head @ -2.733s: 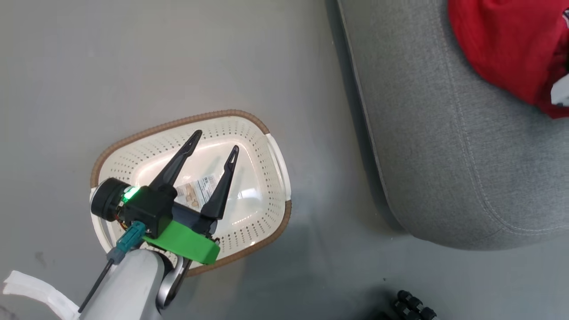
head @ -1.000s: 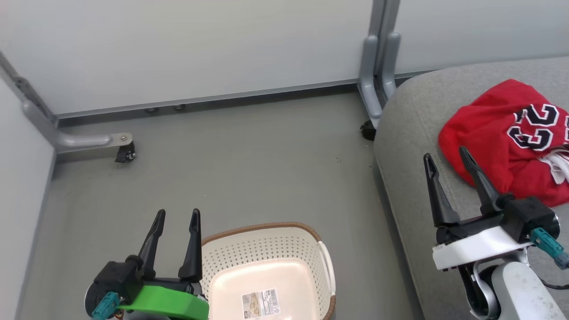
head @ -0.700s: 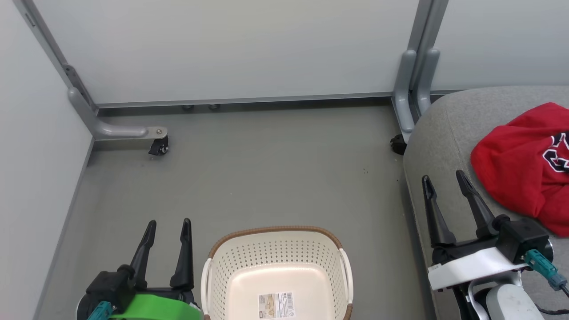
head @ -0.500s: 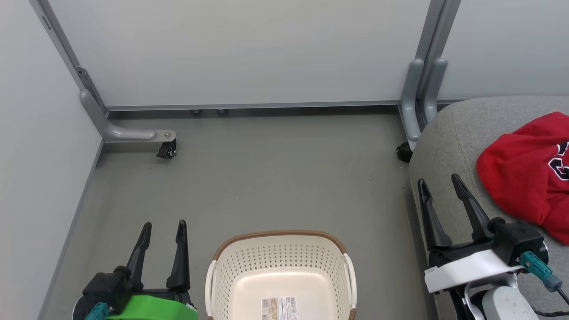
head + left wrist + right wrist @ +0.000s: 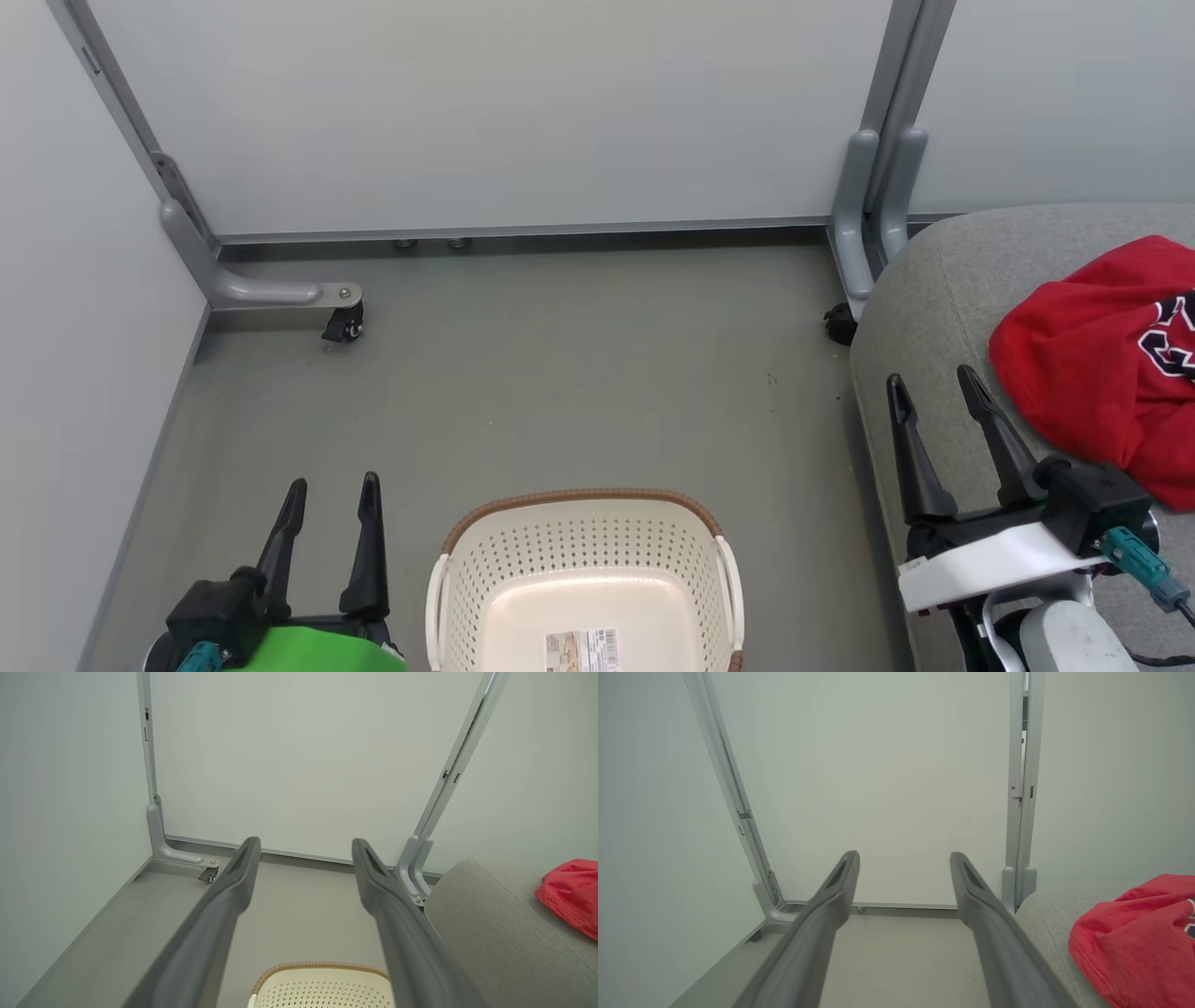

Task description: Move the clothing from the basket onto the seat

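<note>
Head view: left gripper (image 5: 333, 483) sits low left with jaws apart and nothing between them, over bare floor (image 5: 560, 373) just left of the basket (image 5: 579, 497). Right gripper (image 5: 931, 377) sits low right, jaws apart and holding nothing, above the seat (image 5: 934, 280) near its rounded corner. Clothing (image 5: 1074, 373) lies bunched on the seat, just right of the right gripper's fingertips but apart from them. Dark-and-white print shows at the frame's right edge. Basket stands on the floor between the two grippers, with a paper label (image 5: 581, 649) on its bare bottom. Floor is open from the brown rim up to the wall panels (image 5: 513, 112). Edges to mind: caster foot (image 5: 341, 325) at far left, and a grey post (image 5: 878, 187) with a dark caster (image 5: 837, 324) tight against the seat's far corner.

Left wrist view: fingers (image 5: 233, 882) are spread wide, and the gap looks onto floor and wall panels. Basket's far rim is at bottom centre, under the gap. Seat corner is at right with a red edge of clothing on top. This view adds panel height and the left corner joint.

Right wrist view: fingers (image 5: 836, 882) are spread wide, and the gap looks onto the wall panels. Seat edge is just right of the right-hand finger, with clothing heaped on it. This view adds a close look at the fabric's rounded front edge and a sliver of dark print at the frame edge.
</note>
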You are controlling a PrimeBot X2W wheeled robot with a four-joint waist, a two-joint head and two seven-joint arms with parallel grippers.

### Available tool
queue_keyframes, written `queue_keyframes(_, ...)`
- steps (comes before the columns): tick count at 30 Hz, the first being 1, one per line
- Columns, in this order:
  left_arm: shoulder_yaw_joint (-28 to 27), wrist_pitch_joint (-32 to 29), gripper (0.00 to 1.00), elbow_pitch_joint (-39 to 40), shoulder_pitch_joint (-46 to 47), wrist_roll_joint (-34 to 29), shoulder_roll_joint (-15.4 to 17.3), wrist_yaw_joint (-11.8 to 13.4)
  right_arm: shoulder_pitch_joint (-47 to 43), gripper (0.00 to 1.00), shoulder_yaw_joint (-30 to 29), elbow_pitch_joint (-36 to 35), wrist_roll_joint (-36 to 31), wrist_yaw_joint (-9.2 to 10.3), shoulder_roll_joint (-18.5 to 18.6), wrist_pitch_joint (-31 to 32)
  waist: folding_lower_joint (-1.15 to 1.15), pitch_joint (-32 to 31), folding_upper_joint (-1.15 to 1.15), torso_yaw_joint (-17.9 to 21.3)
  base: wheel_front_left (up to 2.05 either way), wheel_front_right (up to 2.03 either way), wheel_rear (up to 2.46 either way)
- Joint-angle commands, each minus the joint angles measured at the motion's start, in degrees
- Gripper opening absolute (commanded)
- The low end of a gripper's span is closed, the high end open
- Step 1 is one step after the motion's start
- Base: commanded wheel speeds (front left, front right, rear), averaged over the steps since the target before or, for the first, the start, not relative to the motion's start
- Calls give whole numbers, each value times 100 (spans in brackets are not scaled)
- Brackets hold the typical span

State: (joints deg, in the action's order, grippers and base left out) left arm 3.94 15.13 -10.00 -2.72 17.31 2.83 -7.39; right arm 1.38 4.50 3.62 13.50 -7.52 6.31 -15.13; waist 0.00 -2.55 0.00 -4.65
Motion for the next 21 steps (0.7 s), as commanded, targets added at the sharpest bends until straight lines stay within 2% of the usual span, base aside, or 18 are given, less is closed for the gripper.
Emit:
queue_keyframes(1, -12, 0, 100, -12, -58, 2, 13, -16, -81, 100, -7, 11, -10, 6, 24, -2, 0, 2, 0, 8, 0, 0, 0)
queue_keyframes(8, 132, 0, 100, 76, -36, 89, 12, -16, -51, 100, 24, 40, -32, 6, 39, -2, 0, 17, 0, 59, 0, 0, 0)
queue_keyframes(21, 51, 0, 100, 34, -49, 158, 17, -16, -23, 100, 49, 89, 21, 6, 59, -2, 0, 3, 0, 109, 0, 0, 0)
